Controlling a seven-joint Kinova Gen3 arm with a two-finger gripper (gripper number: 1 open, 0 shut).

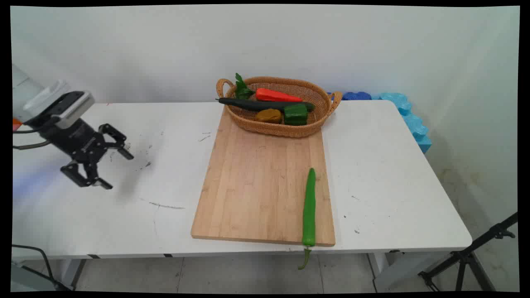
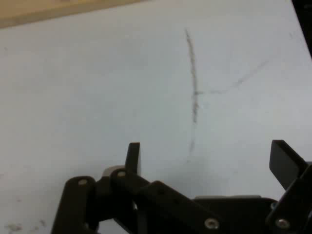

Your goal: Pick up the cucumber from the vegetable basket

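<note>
My gripper (image 1: pixel 118 170) hangs open over the left part of the white table (image 1: pixel 393 174), with nothing between its fingers. In the hand view the gripper (image 2: pixel 207 158) looks down on bare scuffed table, and an edge of the wooden cutting board (image 2: pixel 58 12) shows at the top. The cutting board (image 1: pixel 265 182) lies in the middle of the table, well to the right of the gripper. A long green chili pepper (image 1: pixel 309 207) lies on the board's right side, its stem hanging past the front edge.
A wicker basket (image 1: pixel 323 118) sits on the board's far end, holding a carrot (image 1: pixel 276 95), a dark cucumber (image 1: pixel 252 104), a green pepper (image 1: pixel 295 114) and a brown vegetable (image 1: pixel 268 115). Blue foam (image 1: pixel 410 118) lies beyond the table's right far corner. A black tripod (image 1: pixel 476 252) stands at bottom right.
</note>
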